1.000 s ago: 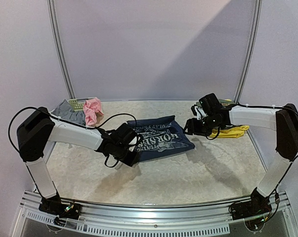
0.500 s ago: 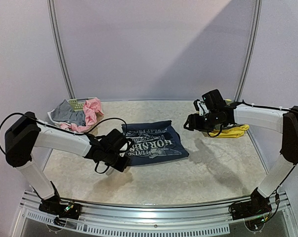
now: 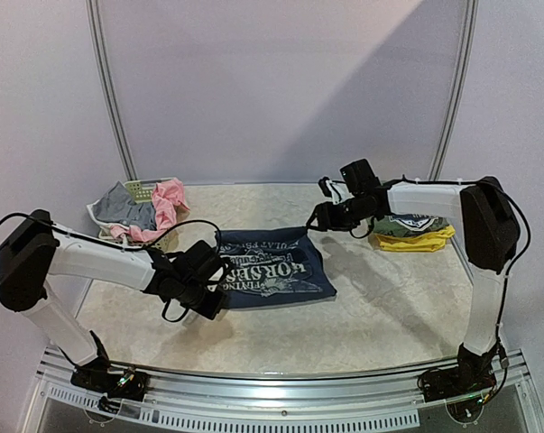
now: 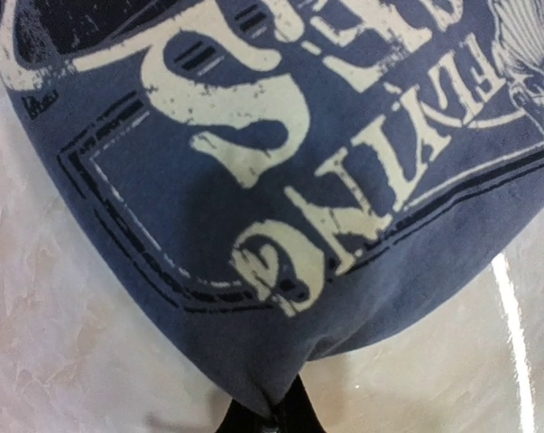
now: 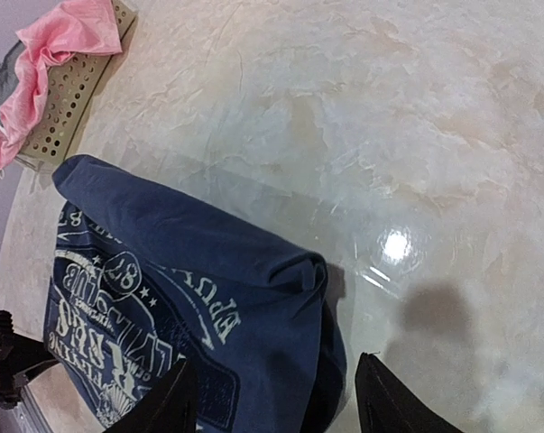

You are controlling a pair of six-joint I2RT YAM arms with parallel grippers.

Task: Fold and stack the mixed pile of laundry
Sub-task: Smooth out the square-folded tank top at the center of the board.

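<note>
Tee [image 3: 272, 271] flat, print-up, middle of the worktop [image 3: 389, 307], far edge rolled over. Pinched at the near-left edge by left fingers [image 4: 246, 422], pressed together on bunched cloth. Right fingers [image 5: 391, 401] spread, hovering over the far right corner. Pink piece [image 3: 170, 200] and grey piece [image 3: 123, 206] heaped at the basket [image 3: 142, 189] far left; folded yellow stack [image 3: 414, 236] far right.

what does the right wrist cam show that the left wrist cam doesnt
Only the right wrist view: the pink cloth draped on the perforated basket, and the open right gripper over a bunched edge of the navy printed tee. Only the left wrist view: the left gripper shut on the tee's hem, with the pale lettering seen close up. Both: the tee lying on the marbled table.
</note>
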